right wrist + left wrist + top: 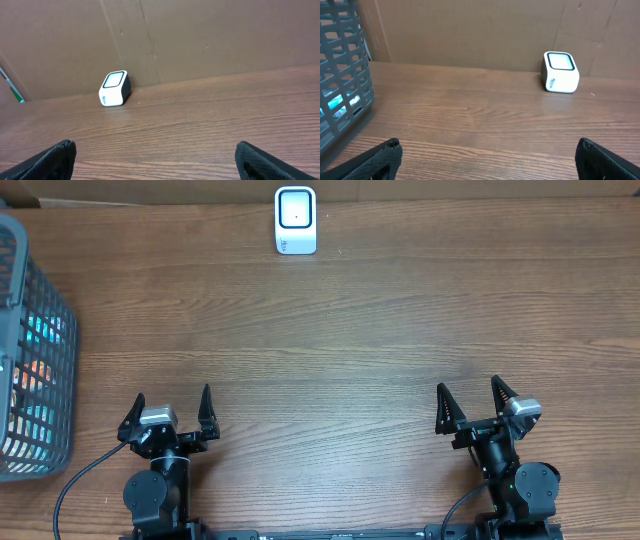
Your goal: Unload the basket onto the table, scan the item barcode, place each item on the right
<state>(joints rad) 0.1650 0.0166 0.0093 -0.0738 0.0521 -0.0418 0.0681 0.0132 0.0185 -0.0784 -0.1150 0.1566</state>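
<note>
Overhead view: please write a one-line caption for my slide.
Left gripper and right gripper open and empty; white scanner at the far edge of the table, grey basket of items at left.

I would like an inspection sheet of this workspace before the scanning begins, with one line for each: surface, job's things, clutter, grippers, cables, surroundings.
Surface: wooden table, no spills or marks seen.
Job's things: white scanner stands at the far edge, near the middle; grey basket at the left edge holds coloured items; no barcode can be read.
Clutter: nothing seen.
Grippers: left gripper and right gripper are both open and empty, at the near edge, touching nothing.
Cables: black cable curves beside the left arm's base; second cable lies by the right arm's base.
Surroundings: cardboard wall behind the table.
</note>
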